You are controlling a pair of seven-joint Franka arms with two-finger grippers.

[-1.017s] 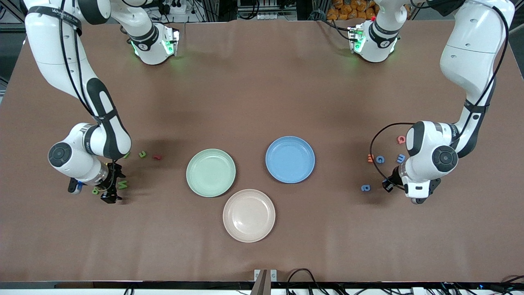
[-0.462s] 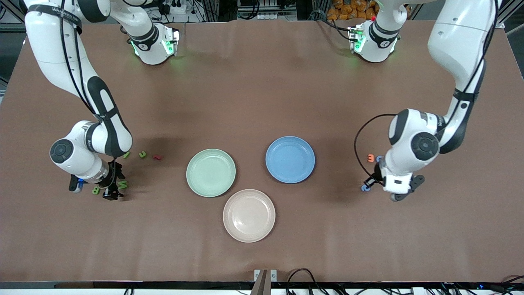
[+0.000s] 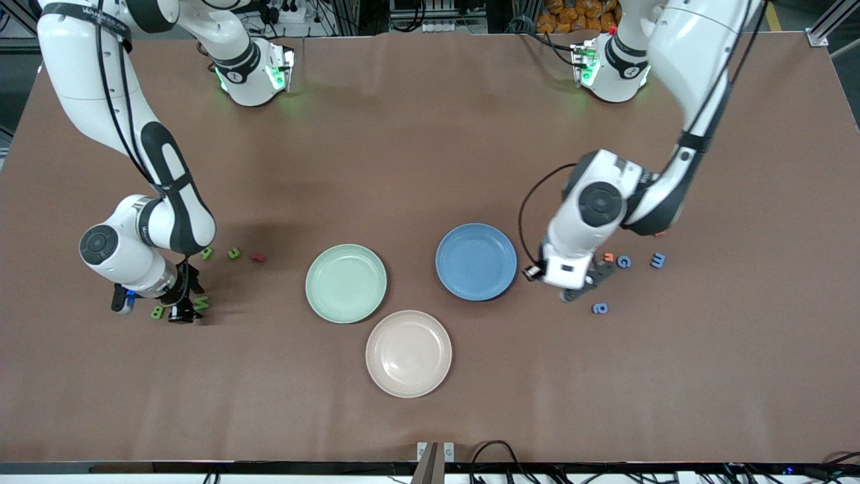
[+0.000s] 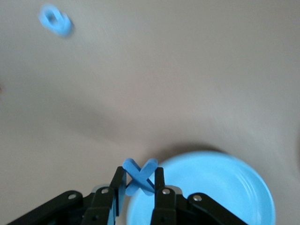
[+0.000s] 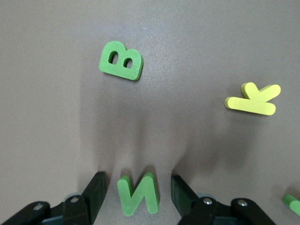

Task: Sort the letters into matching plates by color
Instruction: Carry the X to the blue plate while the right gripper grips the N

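Up front, the left hand (image 3: 534,272) hangs just beside the blue plate (image 3: 476,261), at its rim toward the left arm's end of the desk (image 3: 430,134). The pale green plate (image 3: 346,283) and beige-pink plate (image 3: 408,353) lie close by. Orange (image 3: 608,257) and blue letters (image 3: 623,262) sit near that hand. The right hand (image 3: 180,310) is low by the green N (image 3: 201,302) and green B (image 3: 157,312).

From the left wrist, the left hand (image 4: 139,183) is pinched on a blue X (image 4: 138,175) above the blue plate's (image 4: 220,197) rim.

From the right wrist, the right hand (image 5: 138,190) stands partly open with fingers (image 5: 96,190) either side of the green N (image 5: 138,194), apart from it; the green B (image 5: 120,61) and yellow K (image 5: 253,99) lie nearby.
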